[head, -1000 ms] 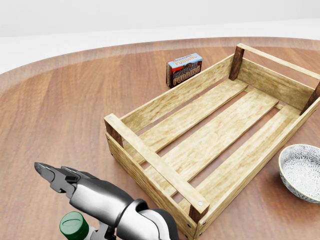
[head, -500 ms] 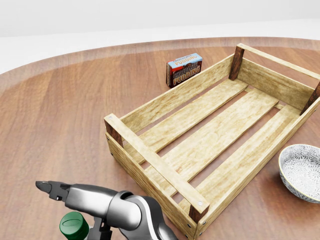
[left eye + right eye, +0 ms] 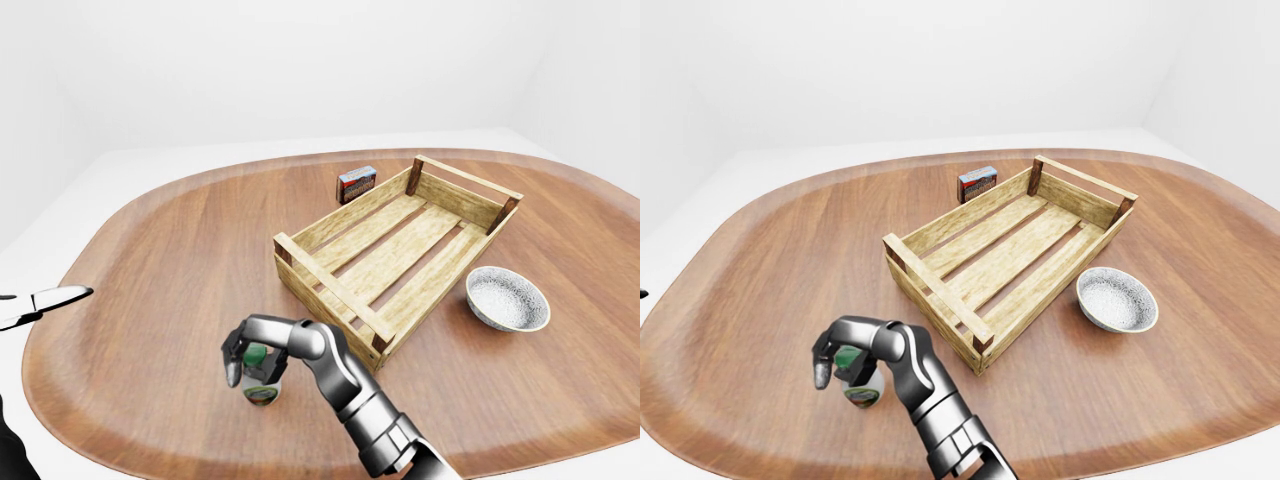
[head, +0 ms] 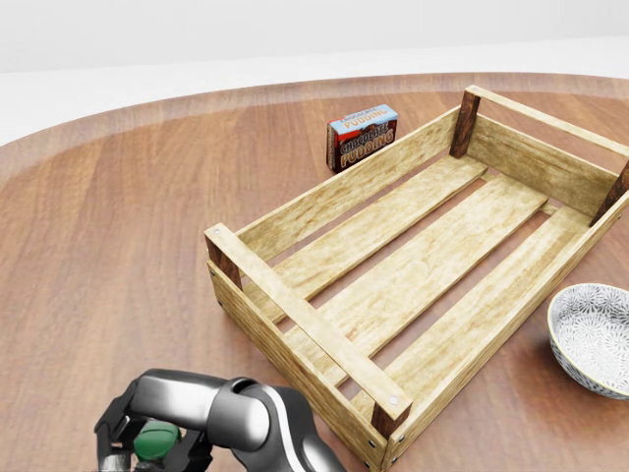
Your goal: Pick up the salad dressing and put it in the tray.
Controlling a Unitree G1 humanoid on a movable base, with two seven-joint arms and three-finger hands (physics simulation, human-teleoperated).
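The salad dressing bottle (image 3: pixel 262 390) has a green cap (image 4: pixel 155 439) and stands upright on the wooden table, at the lower left of the wooden tray (image 3: pixel 325 285). My right hand (image 3: pixel 243 356) reaches in from the bottom edge. Its dark fingers (image 3: pixel 822 366) curl down round the bottle's cap and neck, hiding part of them. The slatted tray holds nothing. My left hand (image 3: pixel 55 300) shows only at the left edge of the left-eye view, with its fingers spread, far from the bottle.
A chocolate pudding box (image 3: pixel 356 184) stands beyond the tray's far long side. A patterned grey bowl (image 3: pixel 508 298) sits to the tray's right. The table's rounded edge (image 3: pixel 120 440) runs close below the bottle.
My right hand's fingers, stretched out above the cap a second ago, have curled down around it. The bottle has shifted slightly to the right; the tray and camera have not moved.
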